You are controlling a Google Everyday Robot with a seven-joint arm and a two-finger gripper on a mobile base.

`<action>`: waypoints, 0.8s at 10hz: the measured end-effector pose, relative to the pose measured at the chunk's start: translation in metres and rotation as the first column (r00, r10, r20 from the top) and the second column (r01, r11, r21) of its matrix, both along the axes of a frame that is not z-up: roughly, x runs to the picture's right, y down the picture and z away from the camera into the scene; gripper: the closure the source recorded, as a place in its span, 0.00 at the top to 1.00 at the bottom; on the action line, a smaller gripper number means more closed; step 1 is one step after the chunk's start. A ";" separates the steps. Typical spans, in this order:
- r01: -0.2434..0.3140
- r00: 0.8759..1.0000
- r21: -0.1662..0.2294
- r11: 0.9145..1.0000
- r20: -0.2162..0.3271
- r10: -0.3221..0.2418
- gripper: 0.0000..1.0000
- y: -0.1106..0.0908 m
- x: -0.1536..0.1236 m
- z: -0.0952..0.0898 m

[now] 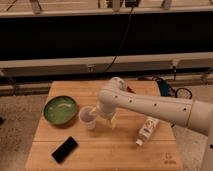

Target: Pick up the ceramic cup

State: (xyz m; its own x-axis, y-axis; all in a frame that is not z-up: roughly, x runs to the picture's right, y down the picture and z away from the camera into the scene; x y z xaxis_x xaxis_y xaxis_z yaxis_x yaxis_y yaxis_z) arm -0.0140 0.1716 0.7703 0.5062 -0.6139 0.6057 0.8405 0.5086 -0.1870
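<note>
Ceramic cup (88, 118) stands beside the green bowl (60, 110), jaws at it.

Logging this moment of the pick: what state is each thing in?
ceramic cup: upright, open top up.
green bowl: upright, left of the cup.
white bottle: lying on its side.
black phone: lying flat, screen dark.
gripper: well above the table, at the cup's right side.

The white arm (150, 106) enters from the right edge and stretches leftward, rising slightly toward a rounded wrist joint (112, 91) near the middle of the view. From that joint it bends down and to the left. The gripper (98, 114) hangs well above the table there, just below-left of the joint, pointing downward.
</note>
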 end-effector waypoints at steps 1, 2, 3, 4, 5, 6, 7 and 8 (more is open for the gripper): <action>0.001 1.000 0.000 1.000 0.002 -0.001 0.80 0.000 0.000 0.000; 0.002 1.000 0.000 1.000 0.003 -0.002 0.80 0.000 0.000 0.001; 0.003 1.000 0.000 1.000 0.005 -0.003 0.80 -0.001 0.000 0.001; 0.003 1.000 0.001 1.000 0.006 -0.003 0.80 -0.001 0.000 0.001; 0.004 1.000 0.001 1.000 0.008 -0.004 0.80 -0.001 0.000 0.002; 0.005 1.000 0.001 1.000 0.010 -0.005 0.80 -0.001 -0.001 0.002; 0.006 1.000 0.001 1.000 0.012 -0.006 0.80 -0.002 -0.001 0.002; 0.006 1.000 0.001 1.000 0.014 -0.006 0.80 -0.002 -0.001 0.003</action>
